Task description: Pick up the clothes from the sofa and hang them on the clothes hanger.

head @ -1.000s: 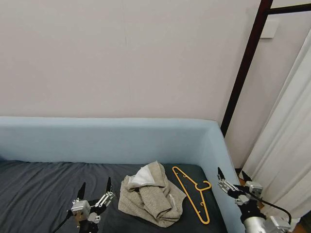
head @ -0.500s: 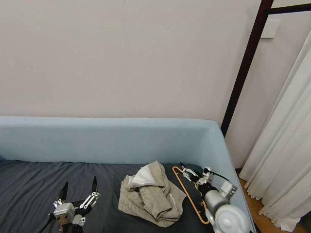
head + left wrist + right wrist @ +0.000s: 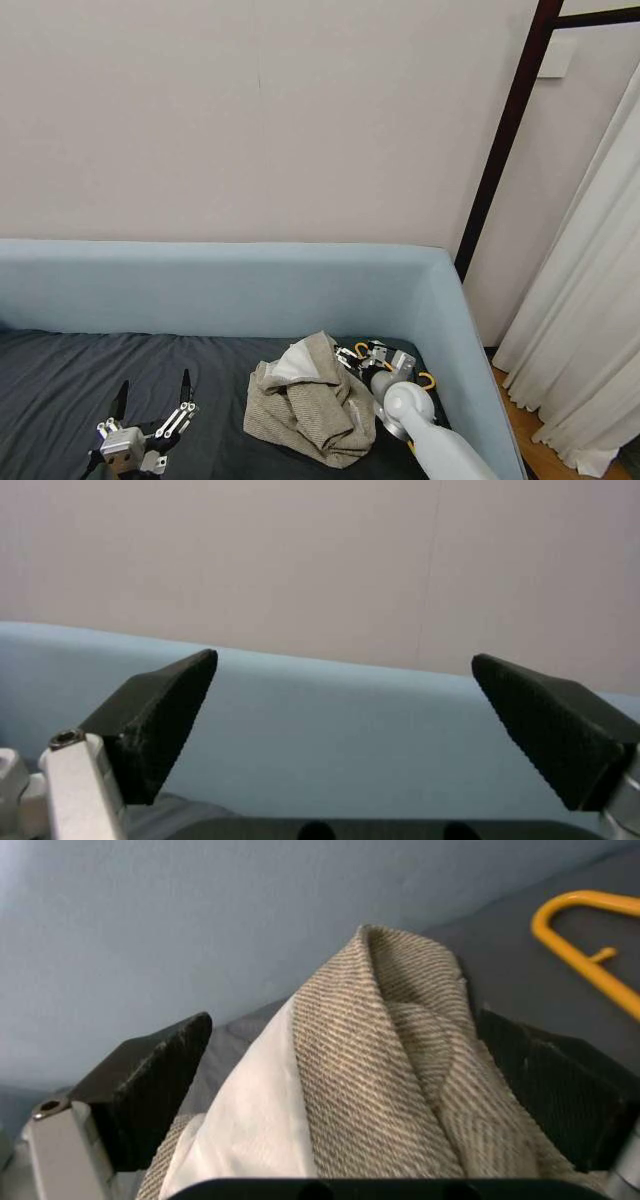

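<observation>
A crumpled beige garment [image 3: 305, 400] with a white lining lies on the sofa's dark seat [image 3: 60, 380]. My right gripper [image 3: 352, 352] is open at the garment's right upper edge. In the right wrist view its fingers [image 3: 150, 1080] straddle the raised fold of the garment [image 3: 400, 1065]. The orange hanger [image 3: 428, 380] lies right of the garment, mostly hidden under my right arm; its hook [image 3: 590, 945] lies past the fold. My left gripper [image 3: 154, 382] hovers open over the seat at the lower left, well apart from the garment, and faces the sofa back [image 3: 340, 735].
The light blue sofa back [image 3: 220, 285] and right armrest [image 3: 450, 340] wall in the seat. A dark rack pole [image 3: 510, 130] rises behind the armrest. White curtains [image 3: 590, 330] hang at the far right.
My right arm has swung left from beyond the armrest, across the hanger, to the garment's edge. My left gripper has drifted left and slightly up, still open.
</observation>
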Controlling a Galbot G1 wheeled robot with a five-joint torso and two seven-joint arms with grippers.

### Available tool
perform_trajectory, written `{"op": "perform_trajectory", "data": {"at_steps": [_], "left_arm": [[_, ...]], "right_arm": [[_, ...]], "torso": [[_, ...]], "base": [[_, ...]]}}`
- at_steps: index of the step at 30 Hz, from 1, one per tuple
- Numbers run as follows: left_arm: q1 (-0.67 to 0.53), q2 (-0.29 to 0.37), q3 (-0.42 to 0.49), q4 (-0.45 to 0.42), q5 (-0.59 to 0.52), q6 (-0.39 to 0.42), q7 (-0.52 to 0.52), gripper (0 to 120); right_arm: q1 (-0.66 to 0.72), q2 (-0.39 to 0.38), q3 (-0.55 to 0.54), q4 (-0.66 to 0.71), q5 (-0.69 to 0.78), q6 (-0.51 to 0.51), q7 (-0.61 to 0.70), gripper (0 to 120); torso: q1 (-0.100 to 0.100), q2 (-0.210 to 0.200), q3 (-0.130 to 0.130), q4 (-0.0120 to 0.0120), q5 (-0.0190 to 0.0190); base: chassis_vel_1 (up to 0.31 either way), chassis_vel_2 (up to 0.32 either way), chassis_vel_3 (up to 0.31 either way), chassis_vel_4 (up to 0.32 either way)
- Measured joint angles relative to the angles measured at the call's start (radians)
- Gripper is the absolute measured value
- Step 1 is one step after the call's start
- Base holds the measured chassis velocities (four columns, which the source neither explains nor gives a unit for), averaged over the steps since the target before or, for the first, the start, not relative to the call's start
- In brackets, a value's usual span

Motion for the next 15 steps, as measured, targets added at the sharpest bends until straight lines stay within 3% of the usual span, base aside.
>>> {"op": "perform_trajectory", "data": {"at_steps": [8, 15], "left_arm": [[0.005, -0.001, -0.024, -0.004, -0.001, -0.006, 0.004, 100], [0.006, 0.001, -0.036, 0.0, -0.001, -0.003, 0.007, 100]], "right_arm": [[0.085, 0.107, 0.018, -0.281, -0.151, 0.092, -0.194, 100], [0.137, 0.172, 0.063, -0.428, -0.283, 0.126, -0.247, 100]], "torso": [[0.0, 0.0, 0.0, -0.0001, 0.0001], [0.0, 0.0, 0.0, 0.0, 0.0002]], "base": [[0.0, 0.0, 0.0, 0.0], [0.0, 0.0, 0.0, 0.0]]}}
